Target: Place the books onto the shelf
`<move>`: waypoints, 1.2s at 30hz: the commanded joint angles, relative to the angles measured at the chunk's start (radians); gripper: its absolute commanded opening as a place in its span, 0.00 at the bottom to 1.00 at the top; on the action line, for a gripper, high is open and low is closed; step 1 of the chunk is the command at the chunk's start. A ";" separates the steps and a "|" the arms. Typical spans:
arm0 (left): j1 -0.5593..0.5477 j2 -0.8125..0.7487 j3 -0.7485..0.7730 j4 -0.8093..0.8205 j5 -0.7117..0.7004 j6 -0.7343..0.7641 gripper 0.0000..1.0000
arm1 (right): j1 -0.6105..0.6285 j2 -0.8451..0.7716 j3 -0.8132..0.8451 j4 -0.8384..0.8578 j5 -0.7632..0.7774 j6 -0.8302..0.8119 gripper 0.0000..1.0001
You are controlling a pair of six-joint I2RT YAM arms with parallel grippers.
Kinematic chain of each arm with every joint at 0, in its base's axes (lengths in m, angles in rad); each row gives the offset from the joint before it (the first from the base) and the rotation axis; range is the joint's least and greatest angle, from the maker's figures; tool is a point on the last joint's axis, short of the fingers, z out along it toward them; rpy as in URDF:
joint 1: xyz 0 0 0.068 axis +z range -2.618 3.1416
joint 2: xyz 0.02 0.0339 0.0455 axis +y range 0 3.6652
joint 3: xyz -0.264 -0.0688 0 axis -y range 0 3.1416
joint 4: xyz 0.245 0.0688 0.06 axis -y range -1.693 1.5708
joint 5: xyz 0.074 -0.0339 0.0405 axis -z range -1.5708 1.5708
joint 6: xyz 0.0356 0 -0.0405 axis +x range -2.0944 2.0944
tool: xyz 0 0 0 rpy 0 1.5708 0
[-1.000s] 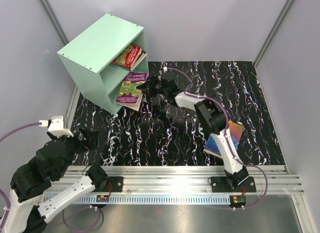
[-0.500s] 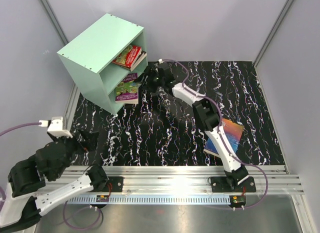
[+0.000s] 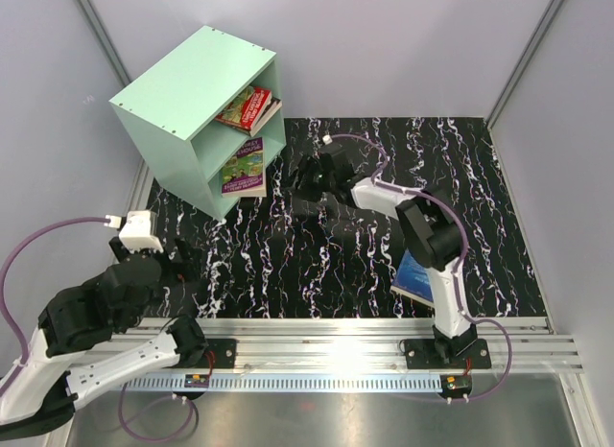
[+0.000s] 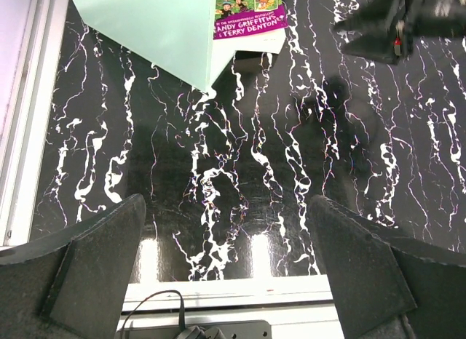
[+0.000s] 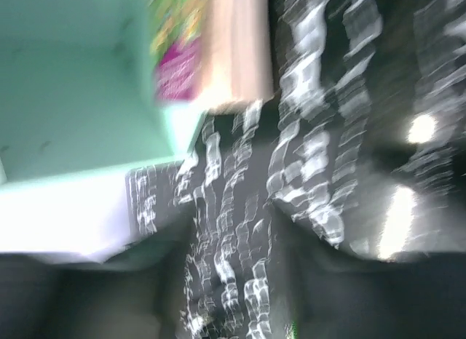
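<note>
Inside the mint-green shelf (image 3: 187,87) we see two of the books: a red book (image 3: 251,106) lying in the upper compartment and the purple-and-green cartoon-covered book (image 3: 245,169) flat in the lower, its near end sticking out of the opening. A blue book (image 3: 414,276) lies on the black marbled mat (image 3: 317,265), well apart, partly under the right arm. Only the overhead view shows red and blue; the left wrist view catches just the purple cover's lower part. Our left gripper (image 4: 226,204) hangs spread wide, empty. Our right gripper (image 3: 309,174) hovers near the shelf; its own view is smeared, but its fingers stand about half open
</note>
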 commanded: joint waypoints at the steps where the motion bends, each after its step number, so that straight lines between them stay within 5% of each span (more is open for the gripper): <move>1: -0.002 0.008 -0.007 0.045 -0.042 0.001 0.99 | 0.131 -0.067 -0.118 0.224 0.011 0.085 0.38; 4: -0.002 0.017 -0.009 0.050 -0.042 0.000 0.99 | 0.177 0.040 -0.051 0.278 -0.042 0.180 0.00; 19: -0.002 0.020 -0.043 0.096 -0.059 0.004 0.99 | 0.153 0.364 0.411 0.113 0.040 0.218 0.00; 36: -0.002 0.008 -0.044 0.094 -0.062 0.007 0.99 | -0.031 0.333 0.515 -0.057 0.233 0.102 0.00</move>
